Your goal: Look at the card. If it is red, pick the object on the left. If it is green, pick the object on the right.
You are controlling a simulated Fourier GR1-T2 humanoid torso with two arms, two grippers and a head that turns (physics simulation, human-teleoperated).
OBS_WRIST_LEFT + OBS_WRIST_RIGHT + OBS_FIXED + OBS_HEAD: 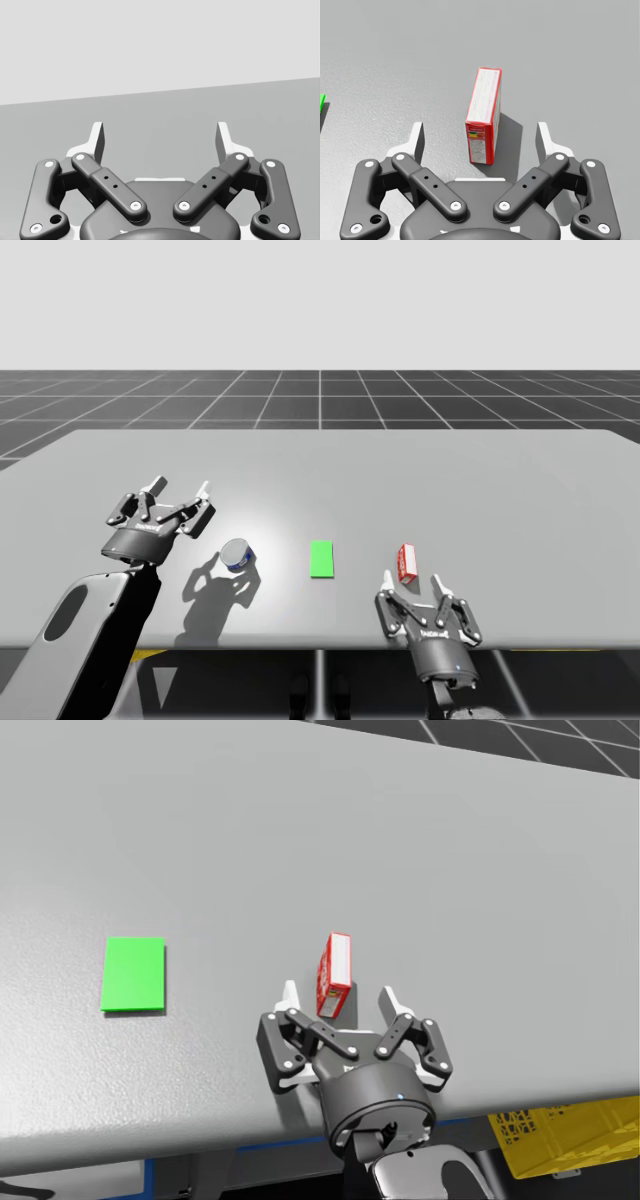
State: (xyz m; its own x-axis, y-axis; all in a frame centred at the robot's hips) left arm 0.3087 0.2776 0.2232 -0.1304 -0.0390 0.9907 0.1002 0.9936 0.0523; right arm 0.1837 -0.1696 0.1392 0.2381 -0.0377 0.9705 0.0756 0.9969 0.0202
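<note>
- Landmark: flat green rectangular card, lying on the plain grey counter. Since it is green, the rule selects the object on the card's right.
- On the card's right there is a slim red cardboard box with pale faces. It stands on a narrow edge, with one thin end toward me.
- On the card's left there is a short blue-and-white metal can. The card's colour rules it out.
- Right end effector: fingers spread wide and holding nothing. The box sits between them with a gap on each side.
- Judgement: the fingers straddle the box's thin dimension so that closing would pinch its two broad faces.
- Left end effector: also spread wide and empty. It hangs above the counter, beyond the can from the card.
- Judgement: it is held clear because this side is not called for.
- In the head view the right end effector's linkage stops just short of the box's lower near corner.
- Hidden: from the wrist, the box's far end cannot be seen.
- I cannot tell whether the can is upright or tipped.
- A yellow crate below the counter's near edge is cut off, and its contents are unreadable.
</note>
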